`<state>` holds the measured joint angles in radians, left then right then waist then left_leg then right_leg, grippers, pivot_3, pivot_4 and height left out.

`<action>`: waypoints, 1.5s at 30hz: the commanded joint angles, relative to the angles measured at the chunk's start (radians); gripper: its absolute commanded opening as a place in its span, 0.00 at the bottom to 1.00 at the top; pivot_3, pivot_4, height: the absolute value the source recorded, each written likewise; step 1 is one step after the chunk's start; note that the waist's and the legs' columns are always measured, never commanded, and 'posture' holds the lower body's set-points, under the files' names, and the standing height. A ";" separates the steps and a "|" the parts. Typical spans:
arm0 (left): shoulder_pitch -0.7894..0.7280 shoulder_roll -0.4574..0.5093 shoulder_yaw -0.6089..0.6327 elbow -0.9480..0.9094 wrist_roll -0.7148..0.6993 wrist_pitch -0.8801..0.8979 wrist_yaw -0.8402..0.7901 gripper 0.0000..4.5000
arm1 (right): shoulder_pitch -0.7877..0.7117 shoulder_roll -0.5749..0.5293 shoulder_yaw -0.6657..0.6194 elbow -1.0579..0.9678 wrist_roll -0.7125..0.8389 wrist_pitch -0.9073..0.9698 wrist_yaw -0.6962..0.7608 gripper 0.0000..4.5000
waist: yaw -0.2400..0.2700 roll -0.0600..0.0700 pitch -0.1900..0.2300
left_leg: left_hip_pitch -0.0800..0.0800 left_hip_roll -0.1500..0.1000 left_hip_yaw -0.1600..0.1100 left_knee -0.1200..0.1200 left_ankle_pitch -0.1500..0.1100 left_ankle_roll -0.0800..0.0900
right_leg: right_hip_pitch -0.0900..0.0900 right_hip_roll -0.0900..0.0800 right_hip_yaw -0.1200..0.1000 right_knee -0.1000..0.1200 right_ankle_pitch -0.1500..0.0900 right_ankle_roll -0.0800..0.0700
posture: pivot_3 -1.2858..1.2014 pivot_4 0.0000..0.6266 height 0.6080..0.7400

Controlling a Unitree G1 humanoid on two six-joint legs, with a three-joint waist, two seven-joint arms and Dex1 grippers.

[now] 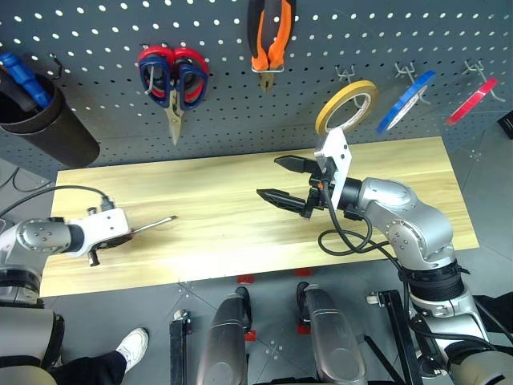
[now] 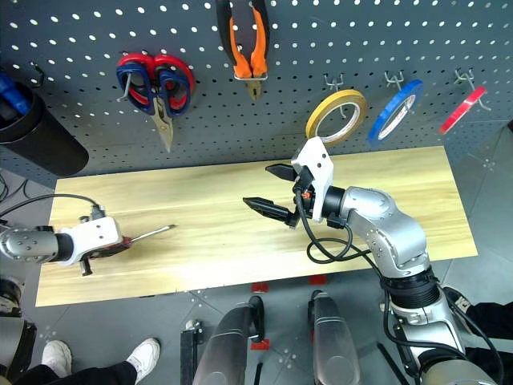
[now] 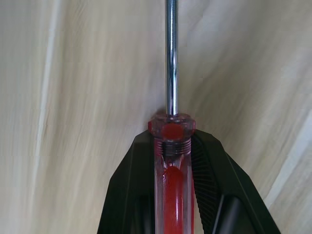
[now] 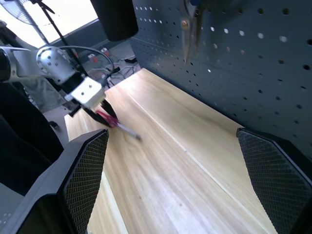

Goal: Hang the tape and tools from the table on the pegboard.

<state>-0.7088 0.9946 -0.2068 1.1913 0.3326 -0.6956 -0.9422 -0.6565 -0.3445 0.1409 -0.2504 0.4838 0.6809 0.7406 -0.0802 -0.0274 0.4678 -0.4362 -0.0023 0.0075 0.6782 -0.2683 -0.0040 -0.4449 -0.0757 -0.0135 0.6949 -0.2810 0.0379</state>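
Left gripper (image 3: 170,161) clamps red screwdriver (image 3: 171,131), seemingly over table (image 1: 240,200).

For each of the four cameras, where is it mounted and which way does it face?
Left eye view: on the head, looking forward and down over table and pegboard; both arms show.
Right eye view: the same stereo head camera and scene.
Left wrist view: on the left wrist, looking along the left pincer, shut on the screwdriver.
Right wrist view: on the right wrist, looking along the table past the open right pincer toward the left arm.
Shared: the screwdriver shows in all four views.
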 commanded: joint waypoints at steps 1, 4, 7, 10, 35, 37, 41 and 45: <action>-0.045 -0.016 -0.080 0.010 0.100 -0.164 0.068 0.15 | -0.006 0.011 -0.007 -0.018 0.002 -0.030 -0.003 1.00 | 0.000 0.000 0.000 | 0.000 0.000 0.000 0.000 0.000 0.000 | 0.000 0.000 0.000 -0.001 0.000 0.000 | 0.46 0.84 1.00; -0.114 -0.029 -0.145 0.025 0.185 -0.268 0.146 0.15 | -0.005 0.015 -0.008 -0.018 -0.001 -0.035 -0.012 1.00 | -0.002 0.000 0.000 | 0.000 -0.001 0.000 0.000 0.000 0.000 | 0.000 -0.001 0.000 -0.002 0.000 0.000 | 0.46 0.83 1.00; -0.176 -0.044 -0.196 0.048 0.254 -0.297 0.221 0.15 | 0.000 0.012 -0.015 -0.025 0.000 -0.033 -0.021 1.00 | -0.006 0.000 0.000 | -0.001 -0.001 0.001 0.000 0.000 0.000 | 0.000 0.000 -0.001 -0.003 0.000 0.000 | 0.45 0.83 1.00; -0.213 -0.057 -0.213 0.070 0.273 -0.300 0.255 0.15 | 0.010 0.008 -0.017 -0.036 0.000 -0.032 -0.031 1.00 | -0.012 -0.001 0.000 | -0.002 -0.001 0.002 0.000 0.001 -0.002 | -0.001 0.000 -0.001 -0.004 0.000 0.000 | 0.45 0.83 1.00; -0.054 -0.099 0.017 -0.131 -0.235 -0.291 -0.088 0.99 | 0.001 0.019 -0.001 0.009 -0.011 -0.084 -0.024 1.00 | -0.016 -0.001 0.000 | -0.003 0.000 0.003 0.000 0.002 -0.003 | -0.001 0.000 -0.002 -0.005 0.000 0.000 | 0.47 0.78 1.00; 0.033 -0.117 0.063 -0.273 -0.335 -0.145 -0.107 0.99 | -0.001 0.023 0.001 0.013 -0.012 -0.087 -0.023 1.00 | -0.015 -0.001 0.000 | -0.003 0.000 0.003 0.000 0.002 -0.003 | -0.001 0.000 -0.002 -0.005 0.000 0.000 | 0.47 0.76 1.00; 0.246 -0.142 0.126 -0.642 -0.422 0.153 -0.032 0.95 | -0.005 0.024 0.004 0.015 -0.011 -0.095 -0.012 1.00 | -0.014 -0.001 0.000 | -0.003 0.001 0.002 0.000 0.002 -0.003 | -0.001 0.000 -0.002 -0.005 0.000 0.000 | 0.47 0.76 1.00; 0.452 -0.189 0.180 -1.033 -0.462 0.461 0.104 0.77 | 0.005 -0.015 0.010 -0.008 -0.008 -0.126 0.053 1.00 | -0.006 -0.001 0.000 | -0.003 0.001 0.001 0.001 0.002 -0.003 | 0.000 -0.001 -0.002 -0.005 0.000 0.000 | 0.47 0.75 1.00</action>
<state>-0.3169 0.8218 -0.0673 0.3326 -0.0890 -0.3652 -0.9063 -0.6581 -0.3371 0.1490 -0.2035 0.4706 0.5941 0.7437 -0.0867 -0.0281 0.4681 -0.4389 -0.0018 0.0078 0.6789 -0.2662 -0.0075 -0.4447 -0.0763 -0.0149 0.6897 -0.2808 0.0382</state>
